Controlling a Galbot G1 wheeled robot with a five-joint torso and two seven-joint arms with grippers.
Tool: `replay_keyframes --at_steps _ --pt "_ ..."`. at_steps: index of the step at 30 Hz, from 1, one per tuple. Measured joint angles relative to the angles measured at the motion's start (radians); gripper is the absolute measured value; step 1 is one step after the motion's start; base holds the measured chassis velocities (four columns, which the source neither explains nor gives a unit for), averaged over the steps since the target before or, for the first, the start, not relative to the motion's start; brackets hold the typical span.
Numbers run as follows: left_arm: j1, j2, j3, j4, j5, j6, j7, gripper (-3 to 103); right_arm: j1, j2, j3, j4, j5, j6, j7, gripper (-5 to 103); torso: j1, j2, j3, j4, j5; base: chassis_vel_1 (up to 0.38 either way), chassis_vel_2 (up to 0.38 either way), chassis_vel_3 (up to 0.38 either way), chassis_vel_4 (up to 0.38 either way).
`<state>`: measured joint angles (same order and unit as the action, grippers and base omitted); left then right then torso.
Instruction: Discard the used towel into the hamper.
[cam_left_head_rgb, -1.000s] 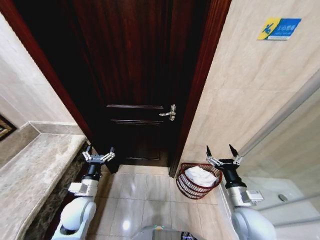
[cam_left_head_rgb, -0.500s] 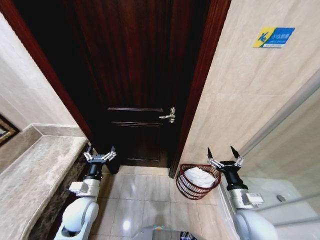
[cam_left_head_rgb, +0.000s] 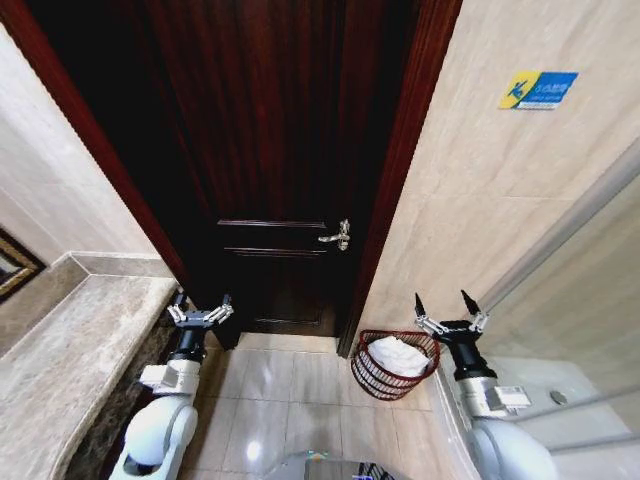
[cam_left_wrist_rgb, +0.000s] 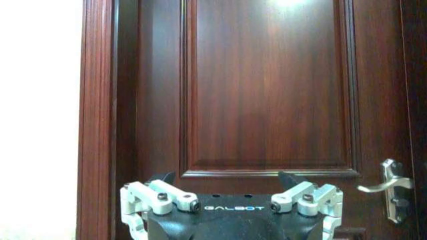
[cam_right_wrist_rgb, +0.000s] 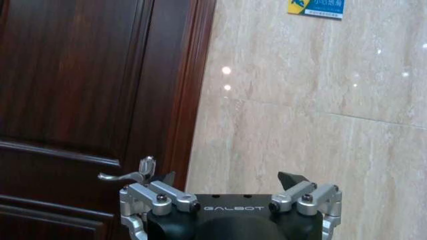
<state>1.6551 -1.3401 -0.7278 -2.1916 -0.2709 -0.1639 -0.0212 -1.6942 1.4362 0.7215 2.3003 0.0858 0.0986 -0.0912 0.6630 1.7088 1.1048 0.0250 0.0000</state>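
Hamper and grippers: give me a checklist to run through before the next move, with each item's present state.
1. White towel lies inside the hamper: ok.
2. Hamper upright on the floor by the door frame: ok.
3. Left gripper open, holding nothing: ok.
4. Right gripper open, holding nothing, raised beside the hamper: ok.
5. Towel fully below the hamper's rim: cannot tell.
6. Dark wooden door shut: ok.

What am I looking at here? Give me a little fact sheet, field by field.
place: tiled bathroom facing a dark wooden door
hamper: on the floor by the door frame, against the wall
towel: white, lying inside the hamper
left gripper: open, empty, raised beside the marble counter
right gripper: open, empty, raised beside the hamper
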Motion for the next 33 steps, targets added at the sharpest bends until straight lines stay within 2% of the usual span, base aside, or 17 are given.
replay_keyframes --at_steps 5,8,11,33 --pt "0.005 0.0 -0.001 0.003 -0.001 -0.011 0.001 100 -0.001 0.002 -0.006 0.004 0.0 -0.003 0.0 100 0.014 0.03 0.016 0.0 0.0 0.0 0.0 0.0 0.0" --pt "0.01 0.001 -0.002 0.011 -0.013 -0.046 0.014 100 -0.006 0.003 -0.006 0.005 0.0 -0.004 -0.001 100 0.026 0.056 0.031 0.0 0.0 0.0 0.0 0.0 0.0" --pt "0.014 0.002 -0.002 0.012 -0.024 -0.063 0.023 100 -0.013 0.001 -0.003 0.01 0.006 -0.006 -0.001 100 0.03 0.066 0.036 0.0 0.0 0.0 0.0 0.0 0.0" --pt "0.022 -0.011 -0.007 0.006 -0.012 -0.07 0.024 100 -0.041 -0.02 -0.011 0.042 0.023 -0.034 0.005 100 0.026 0.057 0.031 0.0 0.0 0.019 -0.02 -0.019 0.027"
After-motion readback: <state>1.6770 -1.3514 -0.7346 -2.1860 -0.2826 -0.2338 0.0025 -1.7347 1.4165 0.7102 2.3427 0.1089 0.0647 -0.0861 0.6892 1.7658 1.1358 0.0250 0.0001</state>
